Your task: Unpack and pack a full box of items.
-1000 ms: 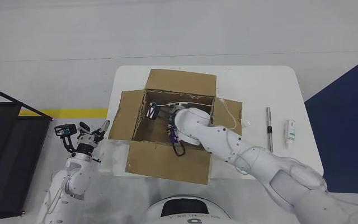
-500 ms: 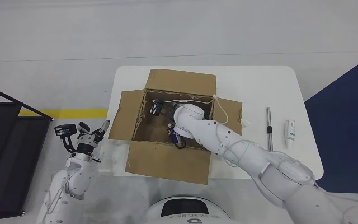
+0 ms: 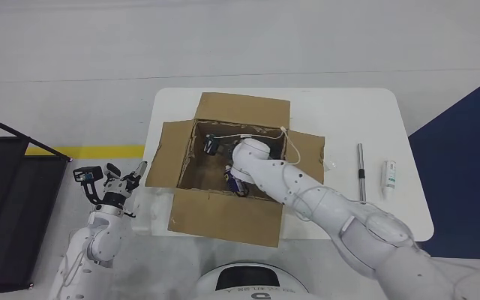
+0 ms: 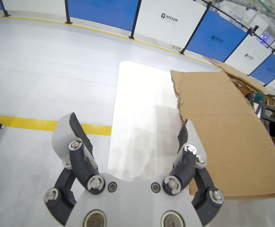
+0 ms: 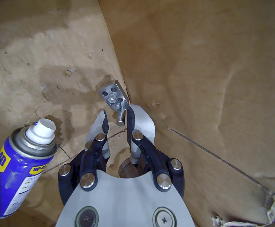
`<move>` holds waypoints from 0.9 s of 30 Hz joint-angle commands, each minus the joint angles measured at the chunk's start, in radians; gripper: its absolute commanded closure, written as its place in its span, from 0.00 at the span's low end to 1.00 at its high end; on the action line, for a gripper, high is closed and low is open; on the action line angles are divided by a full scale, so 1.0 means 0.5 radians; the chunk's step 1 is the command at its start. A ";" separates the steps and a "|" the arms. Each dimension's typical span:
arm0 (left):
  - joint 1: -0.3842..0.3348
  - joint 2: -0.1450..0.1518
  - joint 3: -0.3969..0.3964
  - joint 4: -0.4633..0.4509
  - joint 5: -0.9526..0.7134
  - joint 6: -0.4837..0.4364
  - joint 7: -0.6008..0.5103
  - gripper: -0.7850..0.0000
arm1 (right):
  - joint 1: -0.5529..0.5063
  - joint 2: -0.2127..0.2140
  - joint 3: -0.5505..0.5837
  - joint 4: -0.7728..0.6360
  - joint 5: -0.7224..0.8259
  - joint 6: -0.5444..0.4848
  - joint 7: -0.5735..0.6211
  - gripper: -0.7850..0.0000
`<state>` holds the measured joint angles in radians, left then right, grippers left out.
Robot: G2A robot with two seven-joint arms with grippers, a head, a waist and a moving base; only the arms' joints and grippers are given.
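On the white bench [image 3: 352, 112], inside the box [image 3: 244, 109], a metal bracket [image 5: 112, 94] is straddled by the right jaws, not yet closed; its pin should be centred before closing. Left jaws are open, empty.

I'm looking at a factory-style test hall: smooth grey floor [image 4: 43, 64], yellow floor line [image 4: 32, 124], blue and white partition panels [image 4: 103, 10] beyond one white worktop [image 4: 139, 107].
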<state>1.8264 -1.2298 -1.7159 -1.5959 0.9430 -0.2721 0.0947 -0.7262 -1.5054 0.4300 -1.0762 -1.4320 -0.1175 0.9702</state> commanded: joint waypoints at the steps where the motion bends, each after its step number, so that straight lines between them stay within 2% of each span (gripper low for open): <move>1: 0.000 0.000 0.000 0.000 0.000 0.000 0.000 0.00 | 0.000 -0.013 0.004 0.024 -0.004 -0.006 -0.007 0.86; 3: 0.000 0.000 0.000 0.000 0.000 0.000 0.000 0.00 | -0.001 -0.026 0.021 0.051 0.032 -0.030 -0.024 0.89; 5: 0.000 0.000 0.000 0.000 0.000 0.000 0.000 0.00 | 0.005 -0.038 0.027 0.079 0.025 -0.038 -0.020 1.00; 10: 0.000 0.000 0.000 0.000 0.000 0.000 0.000 0.00 | 0.007 -0.055 0.067 0.087 0.035 -0.059 -0.018 1.00; 14: 0.000 0.000 0.000 0.000 0.000 0.000 0.000 0.00 | -0.037 -0.028 0.147 -0.071 0.050 -0.104 -0.005 1.00; 20: 0.000 0.000 0.000 0.000 0.000 0.000 0.000 0.00 | -0.226 0.089 0.368 -0.517 -0.002 -0.193 0.115 1.00; 24: 0.000 0.000 0.000 0.000 0.000 0.000 0.000 0.00 | -0.473 0.205 0.620 -0.987 -0.090 -0.269 0.219 1.00; 27: 0.000 0.000 0.000 0.000 0.000 0.000 0.000 0.00 | -0.696 0.278 0.833 -1.381 -0.117 -0.317 0.197 1.00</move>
<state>1.8264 -1.2298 -1.7159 -1.5959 0.9430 -0.2721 0.0947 -1.0260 -1.3796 0.7994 -1.6746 -1.4894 -0.2674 1.0808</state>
